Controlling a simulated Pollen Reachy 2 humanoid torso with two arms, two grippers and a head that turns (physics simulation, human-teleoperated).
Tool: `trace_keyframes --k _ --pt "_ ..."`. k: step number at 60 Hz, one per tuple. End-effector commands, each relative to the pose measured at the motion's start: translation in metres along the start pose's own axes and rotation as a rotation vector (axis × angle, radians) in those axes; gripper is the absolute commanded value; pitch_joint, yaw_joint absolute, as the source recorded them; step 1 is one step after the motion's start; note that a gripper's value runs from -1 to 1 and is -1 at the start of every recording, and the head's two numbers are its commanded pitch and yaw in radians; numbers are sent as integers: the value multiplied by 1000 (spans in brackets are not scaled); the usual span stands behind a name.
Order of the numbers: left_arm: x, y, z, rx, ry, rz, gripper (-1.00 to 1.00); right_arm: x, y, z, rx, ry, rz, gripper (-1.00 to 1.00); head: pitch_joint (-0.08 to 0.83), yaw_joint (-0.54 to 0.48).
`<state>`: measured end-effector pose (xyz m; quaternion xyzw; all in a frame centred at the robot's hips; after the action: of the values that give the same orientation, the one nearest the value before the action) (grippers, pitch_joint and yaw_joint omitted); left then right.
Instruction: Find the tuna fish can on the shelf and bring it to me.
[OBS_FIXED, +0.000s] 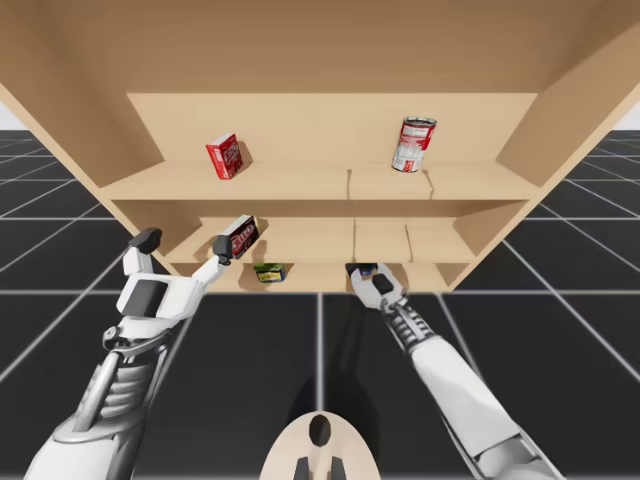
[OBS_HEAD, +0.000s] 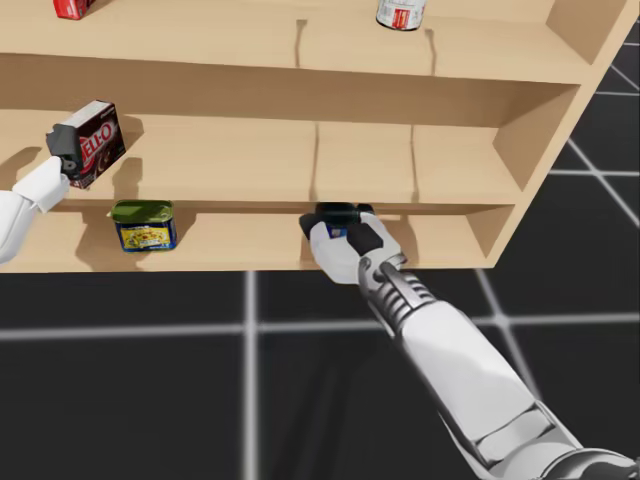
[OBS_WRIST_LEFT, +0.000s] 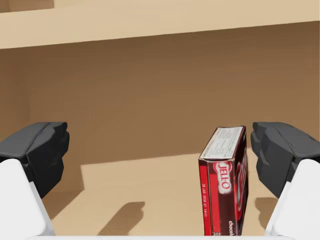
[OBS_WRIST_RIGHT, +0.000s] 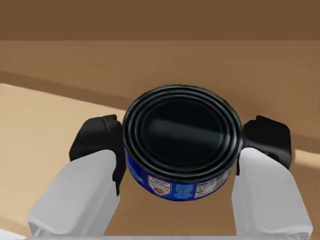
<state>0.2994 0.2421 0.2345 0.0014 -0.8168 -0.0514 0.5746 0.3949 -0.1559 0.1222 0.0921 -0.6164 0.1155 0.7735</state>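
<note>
The low round blue-labelled tin can (OBS_WRIST_RIGHT: 182, 142) with its dark lid is clamped between both fingers of my right gripper (OBS_WRIST_RIGHT: 181, 141), over the lowest board of the light wooden shelf (OBS_WRIST_RIGHT: 50, 125); my left gripper (OBS_WRIST_LEFT: 160, 155) stands wide apart, a dark red cardboard box (OBS_WRIST_LEFT: 225, 182) just inside one finger; black gridded floor (OBS_FIXED: 250, 360) lies under both arms

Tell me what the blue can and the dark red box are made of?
The blue can looks like shiny metal: its dark top has ringed ridges and a soft gleam, with a printed label round the side. The dark red box is probably thin cardboard, fairly matt: flat printed faces and sharp folded edges.
</note>
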Motion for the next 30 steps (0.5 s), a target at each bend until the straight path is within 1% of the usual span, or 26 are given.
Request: trace_keyframes --k 1,4,7,12,17,26,30 --pt "0 0 0 3 -2 2 -1000 20 42 16 64 -111 -73 1000 626 -149" --pt "0 0 0 4 -2 2 -1000 24 41 25 60 -140 -78 1000 625 -151" --pt "0 -1 0 4 -2 1 -1000 26 41 32 59 -152 -74 1000 625 -153" --pt "0 0 0 4 -2 1 -1000 25 43 43 64 -153 -75 1000 626 -153" --pt "0 0 0 5 -2 1 -1000 19 49 61 79 -153 -75 1000 627 -153" --pt "0 0 1 4 -3 1 -1000 4 61 96 104 -143 -56 1000 626 -153" --pt "1 0 1 5 -4 1 -1000 -3 64 112 106 -154 -29 1000 625 -152"
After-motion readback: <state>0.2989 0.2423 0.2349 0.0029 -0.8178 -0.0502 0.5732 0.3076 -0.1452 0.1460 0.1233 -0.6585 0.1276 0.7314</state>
